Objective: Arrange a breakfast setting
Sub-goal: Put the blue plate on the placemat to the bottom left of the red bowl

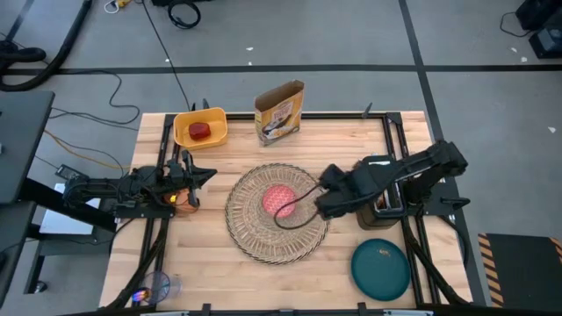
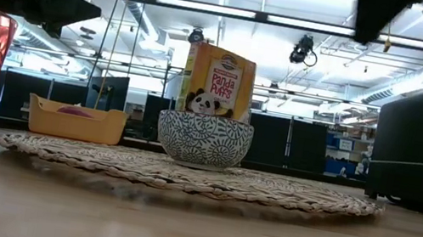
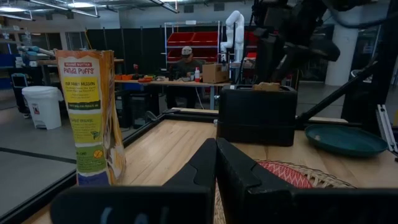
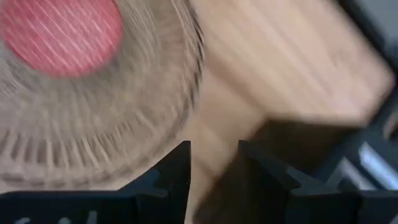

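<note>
Hovering by the woven placemat [image 1: 277, 213], the right gripper [image 1: 321, 195] had its fingers spread, empty. Nearer me, the bowl [image 2: 203, 140] sat mid-mat. The plate [image 1: 381, 269] waited apart; a level approach seemed wise. Left gripper [image 1: 207, 175] looked pressed together.

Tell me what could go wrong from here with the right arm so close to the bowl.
1. The right gripper, fingers open, hangs by the placemat's edge beside the bowl. A low sweep could snag the weave and drag the bowl along.
2. The toaster sits right under that arm, near the teal plate. Reaching for the plate might bump it.
</note>
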